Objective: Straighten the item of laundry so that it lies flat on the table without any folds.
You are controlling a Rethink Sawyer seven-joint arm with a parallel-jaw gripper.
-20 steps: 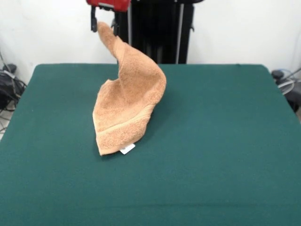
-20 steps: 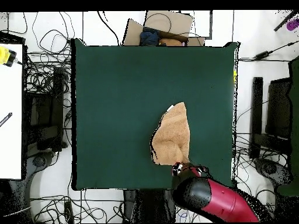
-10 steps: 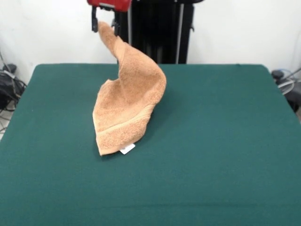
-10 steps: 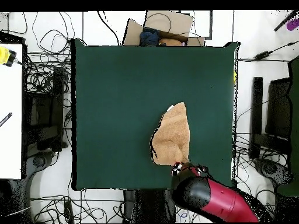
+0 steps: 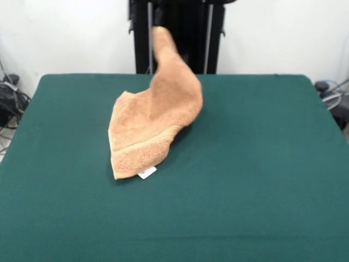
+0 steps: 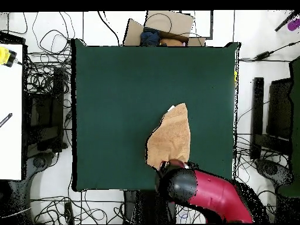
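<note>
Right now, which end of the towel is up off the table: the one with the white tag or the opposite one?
The opposite end: the towel rises to a peak there, while the white tag end lies on the table.

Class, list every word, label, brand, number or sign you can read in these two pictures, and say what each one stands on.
None can be read.
The small white tag at the edge of the towel: too small to tell whether it carries print.
The green table: no marking shows.
The red arm in the overhead view: no lettering shows.
</note>
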